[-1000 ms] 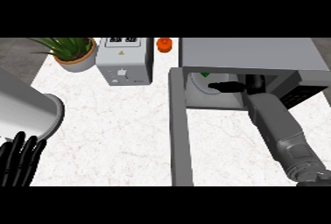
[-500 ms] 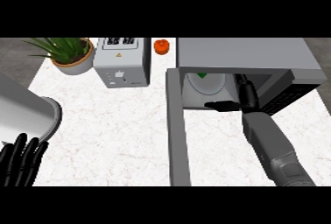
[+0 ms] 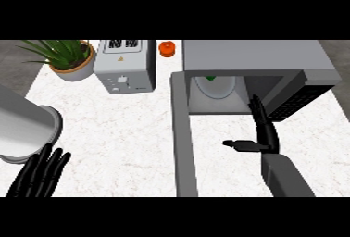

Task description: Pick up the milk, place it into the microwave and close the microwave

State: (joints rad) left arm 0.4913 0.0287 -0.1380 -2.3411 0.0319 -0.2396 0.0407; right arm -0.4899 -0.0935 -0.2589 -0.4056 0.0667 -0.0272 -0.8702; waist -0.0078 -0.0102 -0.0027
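The milk [image 3: 215,86], a white carton with a green top, stands inside the open microwave [image 3: 253,56]. The microwave's grey door [image 3: 184,139] swings out toward me on the left of the cavity. My right hand [image 3: 265,132] is open in front of the cavity, outside it, fingers pointing at the opening and thumb stretched left. It holds nothing and is apart from the milk. My left hand [image 3: 41,173] rests open at the lower left edge, fingers up.
A silver toaster [image 3: 126,67] stands left of the microwave, with a potted plant [image 3: 65,58] further left. A small orange item [image 3: 166,47] sits at the back. A large grey cylinder [image 3: 24,125] lies at the left edge, just above my left hand.
My right hand has drawn back out of the microwave toward me, leaving the milk standing inside. The left hand has moved a little to the right.
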